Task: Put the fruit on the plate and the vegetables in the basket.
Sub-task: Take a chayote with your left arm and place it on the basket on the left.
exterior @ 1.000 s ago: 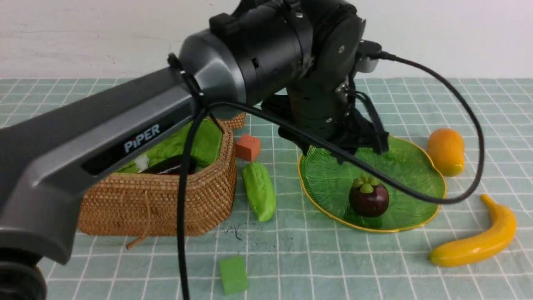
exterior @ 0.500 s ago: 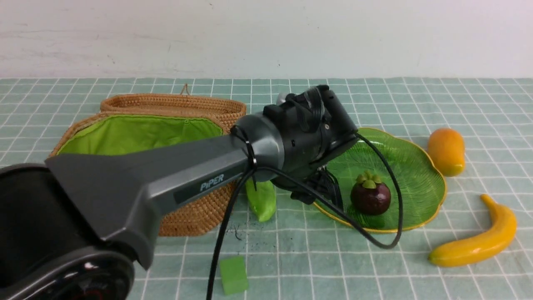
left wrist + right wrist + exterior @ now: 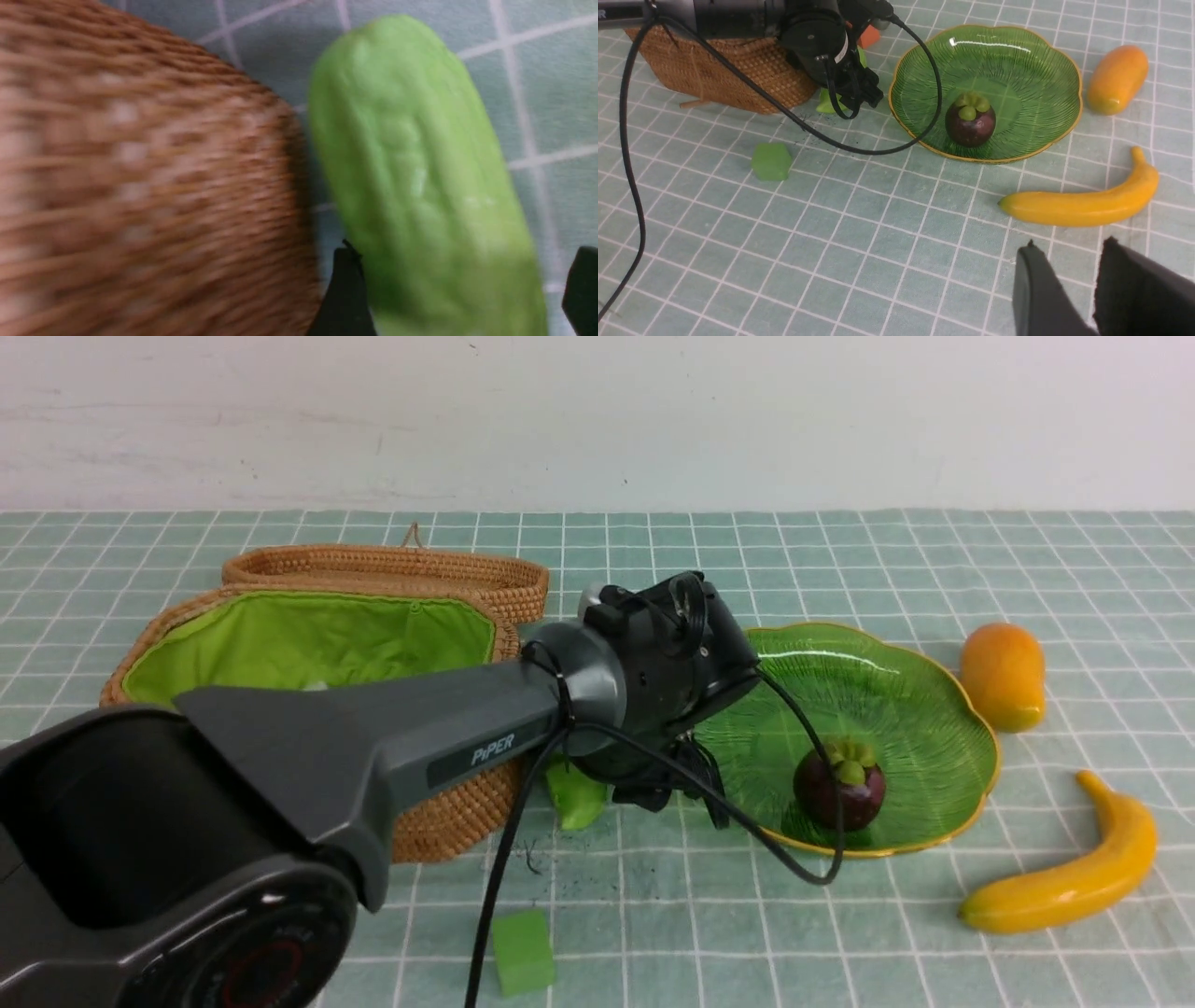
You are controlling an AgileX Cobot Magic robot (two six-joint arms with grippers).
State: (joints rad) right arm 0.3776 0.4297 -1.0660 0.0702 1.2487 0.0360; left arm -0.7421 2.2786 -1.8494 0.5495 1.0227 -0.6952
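1. The bumpy green gourd [image 3: 411, 177] lies on the checked cloth [image 3: 653, 915], just beside the wall of the wicker basket [image 3: 448, 812], between it and the green leaf plate [image 3: 896, 709]
2. The left gripper [image 3: 462, 298] straddles one end of the gourd, jaws wide apart with a dark fingertip on each side, and nothing is clamped yet
3. A second ago this arm stood high over the plate; it has since swung down to the gourd, so a vegetable pick looks about to begin
4. The mangosteen [image 3: 838, 789] sits on the plate, while the mango [image 3: 1001, 674] and banana [image 3: 1074, 882] wait on the cloth beyond
5. The right gripper [image 3: 1069, 289] hangs near the banana, partly open and empty
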